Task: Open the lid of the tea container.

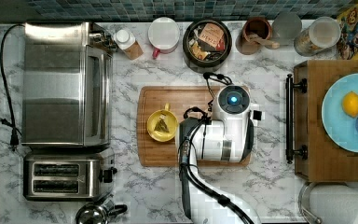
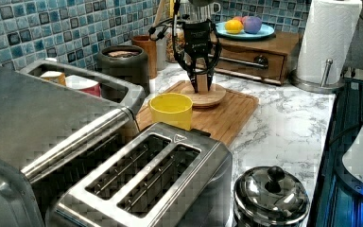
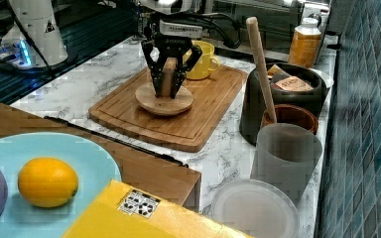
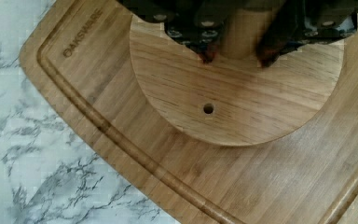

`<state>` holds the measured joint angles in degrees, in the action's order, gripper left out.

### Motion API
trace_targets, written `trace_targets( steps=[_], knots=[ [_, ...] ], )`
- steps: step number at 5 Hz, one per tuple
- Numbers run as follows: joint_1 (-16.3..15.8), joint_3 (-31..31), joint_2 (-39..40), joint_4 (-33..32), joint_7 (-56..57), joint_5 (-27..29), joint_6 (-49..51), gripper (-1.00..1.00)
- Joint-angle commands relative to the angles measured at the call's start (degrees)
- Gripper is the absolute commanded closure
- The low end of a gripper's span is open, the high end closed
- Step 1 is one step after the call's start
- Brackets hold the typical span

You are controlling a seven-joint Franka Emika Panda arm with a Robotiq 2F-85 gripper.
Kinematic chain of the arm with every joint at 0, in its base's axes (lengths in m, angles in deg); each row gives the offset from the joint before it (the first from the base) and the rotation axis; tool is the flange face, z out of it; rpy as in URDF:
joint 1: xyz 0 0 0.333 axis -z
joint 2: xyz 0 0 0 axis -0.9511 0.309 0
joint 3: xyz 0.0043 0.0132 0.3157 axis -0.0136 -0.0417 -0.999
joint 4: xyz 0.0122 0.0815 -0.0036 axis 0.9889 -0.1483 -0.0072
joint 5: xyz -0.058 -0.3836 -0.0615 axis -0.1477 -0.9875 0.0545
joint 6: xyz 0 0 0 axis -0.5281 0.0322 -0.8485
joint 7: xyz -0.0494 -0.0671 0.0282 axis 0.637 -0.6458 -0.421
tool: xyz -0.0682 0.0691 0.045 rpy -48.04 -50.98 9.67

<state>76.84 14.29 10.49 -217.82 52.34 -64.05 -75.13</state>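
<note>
The tea container (image 1: 185, 43), a wide black canister, stands uncovered at the back of the counter with tea packets showing inside; I also see its wall (image 2: 123, 70) (image 3: 253, 106). Its round wooden lid (image 2: 213, 98) (image 3: 164, 104) (image 4: 233, 105) lies flat on the bamboo cutting board (image 1: 154, 156) (image 3: 203, 121). My gripper (image 2: 202, 87) (image 3: 166, 91) (image 4: 237, 55) points straight down over the lid, shut on the lid's upright wooden knob. In the top view the arm covers the lid.
A yellow mug (image 1: 162, 126) (image 2: 171, 109) with a tea bag sits on the board beside the lid. A brown jar with wooden utensils (image 1: 256, 32), a red mug (image 1: 164, 33), a toaster oven (image 1: 65, 84), a toaster (image 1: 63, 177) and a wooden box with a drawer ring the counter.
</note>
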Motion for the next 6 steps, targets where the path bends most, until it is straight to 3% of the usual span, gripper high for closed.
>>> trace_targets(
  steps=[1,2,5,6],
  knots=[
    [-2.21,-3.15,-9.63,15.66,3.31,-0.22,6.76,1.00],
    [-1.73,-3.93,-12.23,19.15,8.09,3.92,10.62,1.00],
    [-4.52,-5.72,-22.37,19.30,14.88,4.63,16.57,1.00],
    [-5.43,-6.24,-21.77,20.98,15.71,3.84,20.61,1.00]
  ],
)
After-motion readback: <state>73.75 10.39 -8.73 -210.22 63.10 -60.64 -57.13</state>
